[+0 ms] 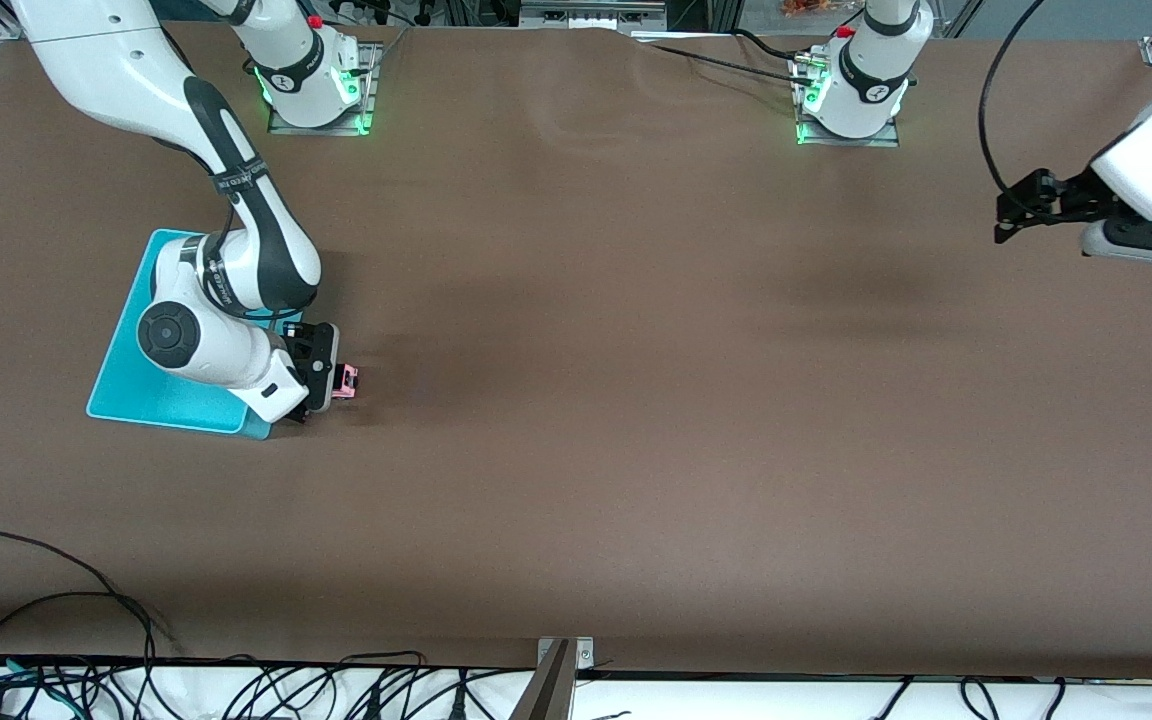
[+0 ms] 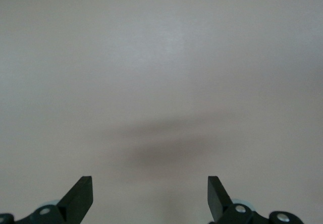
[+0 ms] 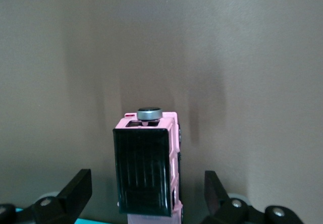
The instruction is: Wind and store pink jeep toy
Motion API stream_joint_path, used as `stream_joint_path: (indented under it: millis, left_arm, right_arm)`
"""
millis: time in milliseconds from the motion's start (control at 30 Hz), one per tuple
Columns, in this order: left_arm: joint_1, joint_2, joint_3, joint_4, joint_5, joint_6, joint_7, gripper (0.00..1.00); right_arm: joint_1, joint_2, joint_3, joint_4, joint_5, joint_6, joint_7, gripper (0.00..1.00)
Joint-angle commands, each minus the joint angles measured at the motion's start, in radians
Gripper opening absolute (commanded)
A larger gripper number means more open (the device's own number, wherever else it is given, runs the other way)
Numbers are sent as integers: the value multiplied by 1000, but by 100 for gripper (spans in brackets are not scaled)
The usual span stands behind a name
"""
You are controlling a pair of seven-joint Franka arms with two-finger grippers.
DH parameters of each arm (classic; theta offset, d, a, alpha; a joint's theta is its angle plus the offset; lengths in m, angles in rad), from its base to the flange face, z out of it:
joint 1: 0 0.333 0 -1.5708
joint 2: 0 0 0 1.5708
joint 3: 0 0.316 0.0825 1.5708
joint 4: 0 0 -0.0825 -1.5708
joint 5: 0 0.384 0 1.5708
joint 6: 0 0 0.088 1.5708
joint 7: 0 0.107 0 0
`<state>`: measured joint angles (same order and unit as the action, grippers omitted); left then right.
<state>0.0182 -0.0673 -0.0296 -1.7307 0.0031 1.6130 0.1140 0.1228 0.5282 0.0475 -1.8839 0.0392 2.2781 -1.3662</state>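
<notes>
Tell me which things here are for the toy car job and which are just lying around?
For the job:
pink jeep toy, between the open right gripper's fingers
turquoise bin, beside the toy
left gripper, open, waiting at the left arm's end

Just lying about:
black cables at the table edge nearest the front camera

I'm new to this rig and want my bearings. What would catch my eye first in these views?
First, the turquoise bin at the right arm's end of the table, partly covered by the right arm. Right beside it, the right gripper is low at the pink jeep toy, its fingers open on either side of the toy without pinching it. The left gripper waits, open, above bare table at the left arm's end.
</notes>
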Motion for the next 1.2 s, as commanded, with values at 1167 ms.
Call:
stream_joint_path:
  millis: [1167]
  left_arm:
    - [0,55,19,86,-61,-104,-16,100]
  right_arm:
    - [28,-56,-44,434,18,-580,92,30]
